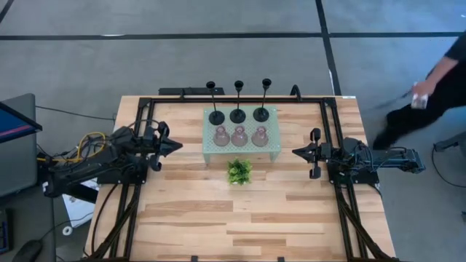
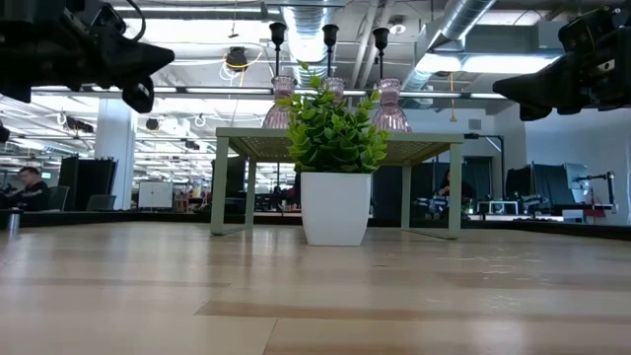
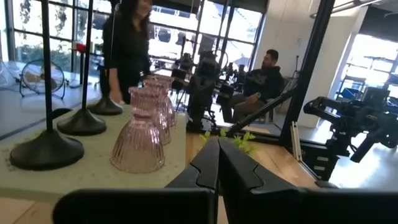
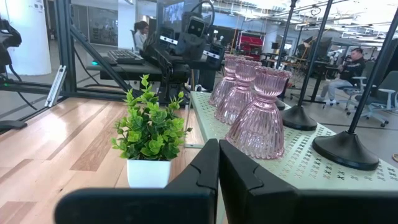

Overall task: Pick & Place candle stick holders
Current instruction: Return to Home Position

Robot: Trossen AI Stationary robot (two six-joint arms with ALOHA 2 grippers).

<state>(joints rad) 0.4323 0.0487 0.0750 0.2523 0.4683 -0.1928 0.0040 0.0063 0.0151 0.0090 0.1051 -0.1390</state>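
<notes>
Three black candle stick holders (image 1: 238, 114) stand by their round bases in a row on the far half of the mint-green perforated stand (image 1: 273, 154). Three pinkish glass holders (image 1: 239, 136) stand in a row on its near half. My left gripper (image 1: 177, 145) is shut and empty, left of the stand, above the table. My right gripper (image 1: 297, 152) is shut and empty, right of the stand. The glass holders show close in the left wrist view (image 3: 138, 138) and the right wrist view (image 4: 259, 119).
A small green plant in a white pot (image 1: 239, 172) stands on the table just in front of the stand. A black frame (image 1: 143, 109) runs round the table. A person (image 1: 429, 87) is beyond the table's far right corner. Bare wood lies toward the near edge.
</notes>
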